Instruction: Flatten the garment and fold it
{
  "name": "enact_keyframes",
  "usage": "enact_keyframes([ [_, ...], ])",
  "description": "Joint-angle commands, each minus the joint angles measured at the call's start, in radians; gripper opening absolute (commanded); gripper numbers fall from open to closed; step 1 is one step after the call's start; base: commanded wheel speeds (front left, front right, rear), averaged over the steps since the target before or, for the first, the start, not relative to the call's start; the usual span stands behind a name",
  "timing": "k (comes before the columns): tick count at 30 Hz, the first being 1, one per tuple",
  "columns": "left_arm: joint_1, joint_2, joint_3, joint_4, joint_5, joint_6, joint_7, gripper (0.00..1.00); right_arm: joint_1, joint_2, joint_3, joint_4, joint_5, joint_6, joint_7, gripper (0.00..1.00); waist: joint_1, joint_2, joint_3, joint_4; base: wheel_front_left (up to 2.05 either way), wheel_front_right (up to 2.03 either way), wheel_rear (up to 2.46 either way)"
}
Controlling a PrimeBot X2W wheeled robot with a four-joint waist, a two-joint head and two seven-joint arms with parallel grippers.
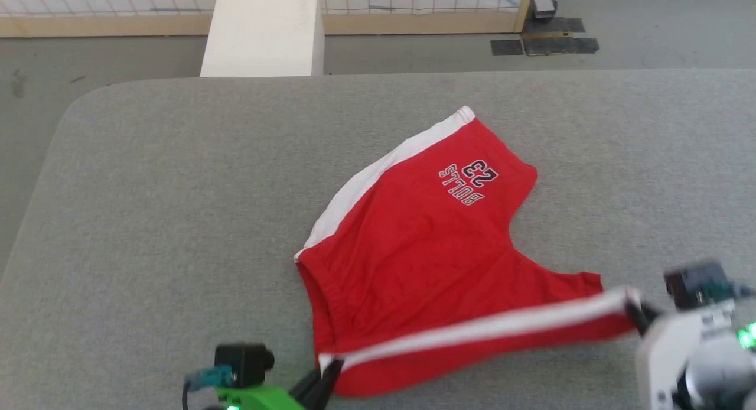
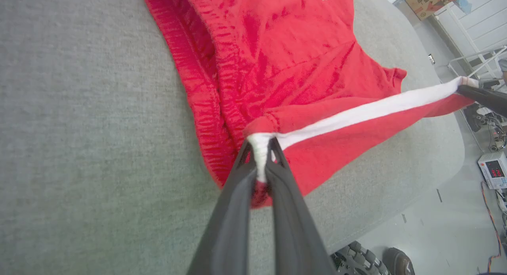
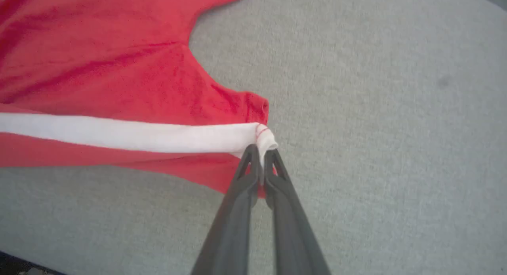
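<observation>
Bright red thin-fabric sports shorts (image 1: 413,250) with white trim bands are seen spread on a grey padded surface (image 1: 177,221), right of its middle and towards the near edge. White "BULLS 23" lettering (image 1: 469,182) is shown upside down on the far leg in the head view. The gathered waistband is turned to the robot's left and the leg openings to its right.

The near white side stripe (image 1: 490,327) is stretched in a straight line between the two pincers, while the rest of the cloth is left lying wrinkled on the surface. The left pincer (image 2: 261,148) is closed tight on the waistband end of that stripe, with a bunch of white cloth pinched in its grip. The right pincer (image 3: 259,156) is likewise clamped on the hem end, a small white fold being squeezed between its jaws.

Beyond the surface's far edge, a white rectangular box (image 1: 263,32) is set on the grey floor (image 1: 649,44) before a wood-framed grid panel (image 1: 413,23). Dark tape patches (image 1: 543,44) are stuck to the floor at the right.

In the left wrist view, a dark shoe (image 2: 398,261) and a knobbly black tyre (image 2: 354,259) are seen below the surface's rounded edge. A small white meter with red digits (image 2: 493,170) is placed farther off.
</observation>
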State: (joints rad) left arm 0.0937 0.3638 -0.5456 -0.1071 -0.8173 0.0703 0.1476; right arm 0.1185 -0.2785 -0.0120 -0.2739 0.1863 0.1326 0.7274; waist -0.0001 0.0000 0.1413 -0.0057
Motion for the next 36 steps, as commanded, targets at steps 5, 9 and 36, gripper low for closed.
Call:
enact_keyframes([
  [5, -0.15, -0.065, 0.032, 0.021, 0.035, 0.014, -0.049, 0.0, -0.265, -0.056, 0.087, 0.106, -0.022, -0.002, -0.054, 0.0, 0.0001, 0.0, 0.043, 0.055, 0.0, 0.0, 0.0],
  [9, -0.269, -0.111, 0.041, 0.088, 0.049, 0.017, -0.061, 0.0, -0.461, -0.086, 0.15, 0.235, -0.025, -0.002, -0.087, 0.0, 0.0001, 0.0, 0.091, 0.102, 0.0, 0.0, 0.0],
  [36, -0.575, -0.275, 0.021, 0.448, 0.06, 0.018, -0.111, 0.01, -1.181, -0.117, 0.566, 0.978, 0.071, -0.002, -0.08, 0.0, 0.0001, 0.0, 0.342, 0.261, 0.0, 0.0, 0.0],
])
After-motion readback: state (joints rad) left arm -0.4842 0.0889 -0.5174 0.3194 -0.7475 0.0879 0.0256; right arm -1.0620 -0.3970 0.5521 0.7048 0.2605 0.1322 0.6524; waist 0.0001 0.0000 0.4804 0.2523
